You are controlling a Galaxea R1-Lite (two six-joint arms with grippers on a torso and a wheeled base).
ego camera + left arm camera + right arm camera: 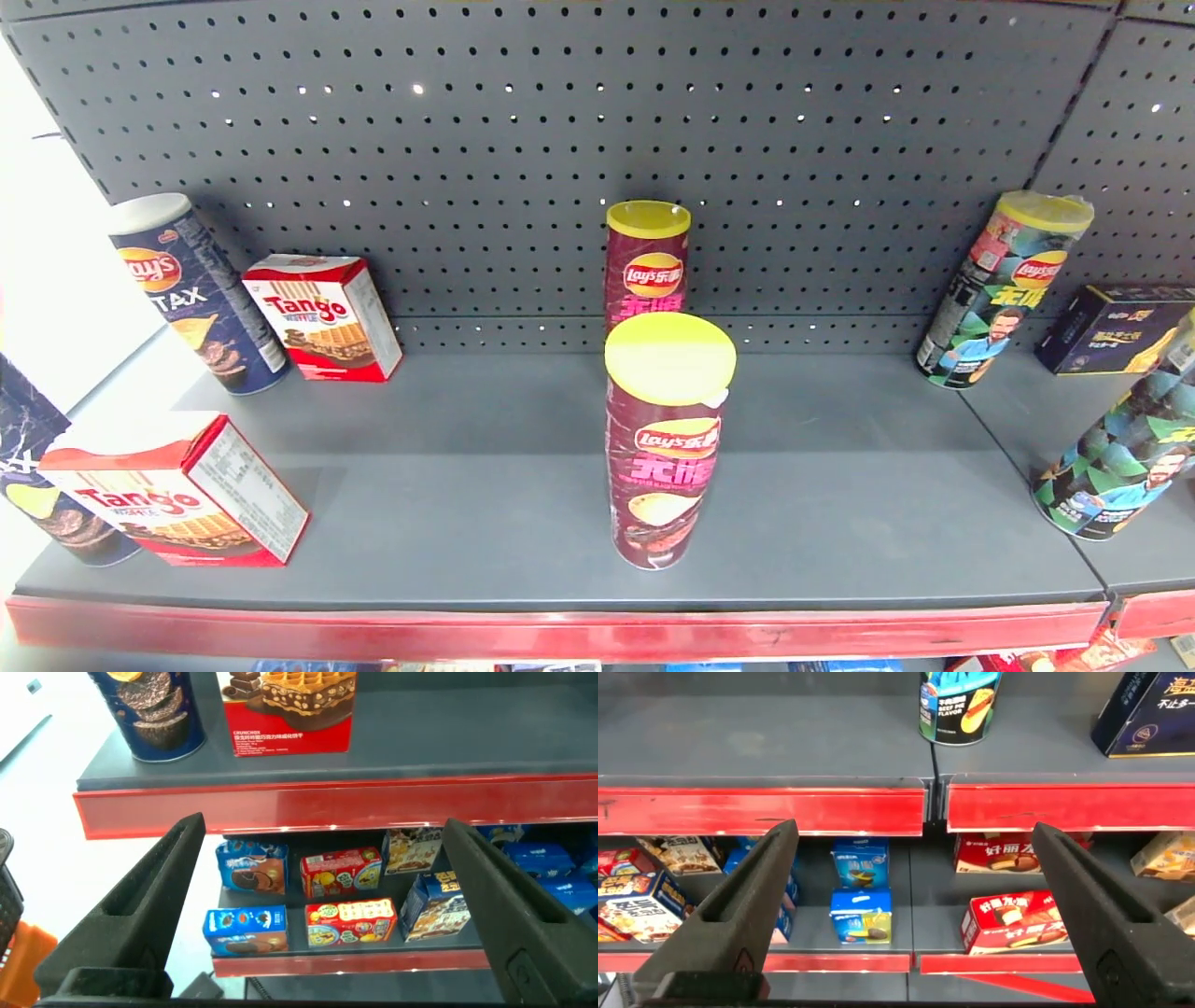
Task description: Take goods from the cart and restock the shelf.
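Shelf (467, 485): half stocked; maroon cans (665, 448) set upright in file, labels faced outward for shoppers.
Left fingers (140, 896): spread, nothing held.
Right fingers (738, 905): spread, nothing held.

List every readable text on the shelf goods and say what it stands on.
"Tango": front wafer box, rear wafer box.
"Lay's", "TAX": navy can.
"Lay's": front maroon can, rear maroon can, rear green can.
"BEEF PIE FLAVOR": front green can.
Fine print, lower-shelf boxes: too small.
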